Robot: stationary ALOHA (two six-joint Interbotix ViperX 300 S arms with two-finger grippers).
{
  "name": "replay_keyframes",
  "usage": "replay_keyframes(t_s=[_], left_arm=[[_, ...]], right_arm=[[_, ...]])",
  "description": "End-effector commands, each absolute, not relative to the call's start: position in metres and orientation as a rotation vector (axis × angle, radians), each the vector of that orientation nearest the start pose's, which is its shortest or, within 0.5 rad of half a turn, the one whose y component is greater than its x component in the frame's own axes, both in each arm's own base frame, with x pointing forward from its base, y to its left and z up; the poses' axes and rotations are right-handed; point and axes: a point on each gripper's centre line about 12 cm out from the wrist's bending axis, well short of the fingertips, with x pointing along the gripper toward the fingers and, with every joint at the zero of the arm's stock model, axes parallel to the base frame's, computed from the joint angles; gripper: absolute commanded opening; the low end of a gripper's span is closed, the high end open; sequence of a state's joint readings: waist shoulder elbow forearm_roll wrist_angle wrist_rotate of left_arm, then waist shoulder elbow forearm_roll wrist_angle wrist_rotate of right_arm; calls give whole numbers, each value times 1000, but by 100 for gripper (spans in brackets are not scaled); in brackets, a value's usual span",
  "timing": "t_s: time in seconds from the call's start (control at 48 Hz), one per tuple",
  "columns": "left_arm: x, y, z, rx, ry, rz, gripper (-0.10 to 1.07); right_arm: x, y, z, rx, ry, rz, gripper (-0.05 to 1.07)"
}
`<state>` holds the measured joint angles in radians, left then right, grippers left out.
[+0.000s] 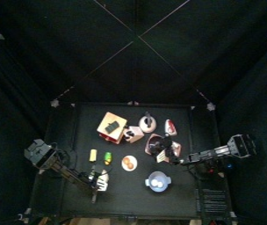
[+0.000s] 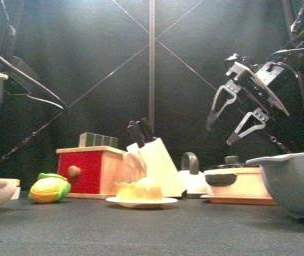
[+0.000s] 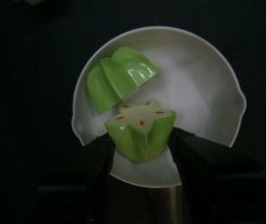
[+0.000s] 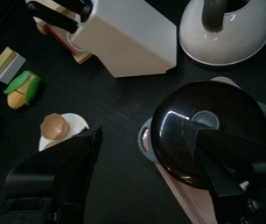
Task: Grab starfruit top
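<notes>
A: Black table [image 1: 183, 198], black curtains [image 1: 31, 53] all round. No readable labels.
B: Starfruit [image 3: 140, 128]?
A: In white pan [image 3: 206, 79]; left gripper [image 3: 145, 162] jaws straddled it, open. Right gripper [image 2: 239, 113] open, over lidded pan [image 4: 212, 131].

No text, label, brand, number or sign can be read anywhere in these views.
</notes>
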<state>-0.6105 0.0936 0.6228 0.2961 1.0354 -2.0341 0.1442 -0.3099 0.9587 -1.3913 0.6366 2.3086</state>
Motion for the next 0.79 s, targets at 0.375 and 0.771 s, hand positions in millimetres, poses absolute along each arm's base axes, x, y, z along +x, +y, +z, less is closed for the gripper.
replay_keyframes(t_s=[0.375,0.771], left_arm=[[262,-139,142,-676,1022,961,69],[271,-133,174,-586,869,808,69]], right_arm=[[282,-30,188,620,425,-753,101],[282,-30,188,621,424,-752,101]])
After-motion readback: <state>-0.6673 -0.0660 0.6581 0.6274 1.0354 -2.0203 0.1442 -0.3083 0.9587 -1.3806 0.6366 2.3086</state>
